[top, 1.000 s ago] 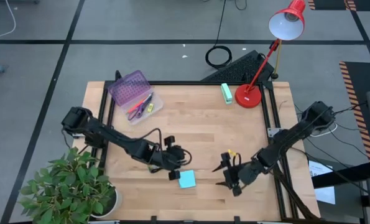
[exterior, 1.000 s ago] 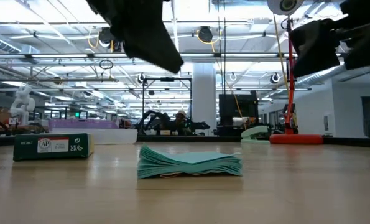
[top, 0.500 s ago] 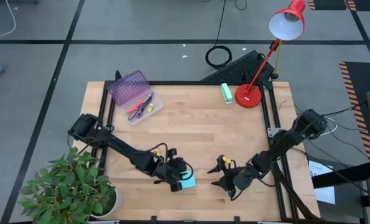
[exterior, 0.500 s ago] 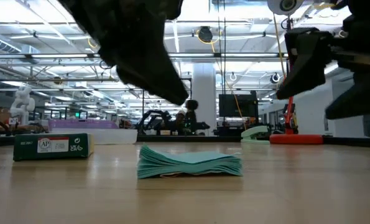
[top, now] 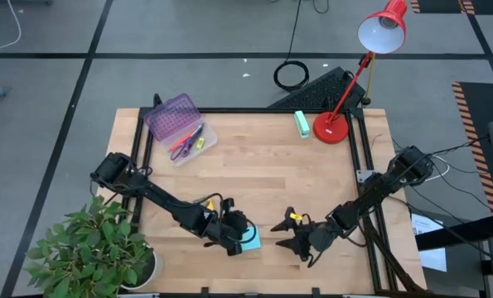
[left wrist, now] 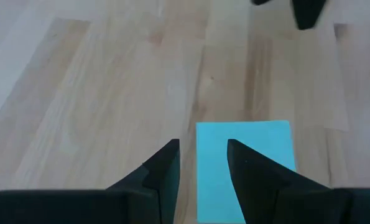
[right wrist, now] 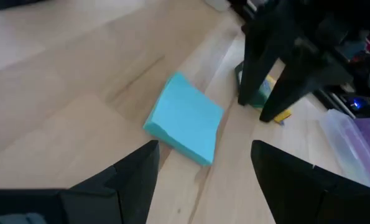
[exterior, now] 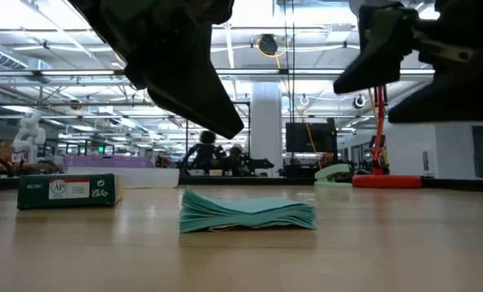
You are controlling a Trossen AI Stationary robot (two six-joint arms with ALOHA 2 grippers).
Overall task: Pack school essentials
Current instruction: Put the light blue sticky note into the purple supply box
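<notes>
The left end effector (top: 243,237) hangs over the near part of the wooden tabletop (top: 271,165). It is right above the light-blue sticky-note pad (top: 249,239). Its two dark fingers (left wrist: 163,171) are spread apart a little, and they hold nothing. In the left wrist view, one edge of the pad shows in the gap between them. The pad lies flat on the wood. In the low view it looks like a small stack of paper (exterior: 247,213), and the dark end effector is up above it, not touching it.

The right end effector (top: 289,240) is close by, on the other side of the pad. Its fingers (right wrist: 129,177) are wide apart and empty. In the right wrist view the pad (right wrist: 185,118) sits a little way past them.

The green crayon box (exterior: 68,191) lies flat on the tabletop, near the pad.

At the far left corner there is a clear case with a purple lid (top: 174,117). The purple-handled scissors (top: 182,143) lie inside the case, with some pens that are too small to tell apart.

The mint-green block (top: 302,122) sits at the far side, just beside the round foot of the red lamp (top: 331,127).
</notes>
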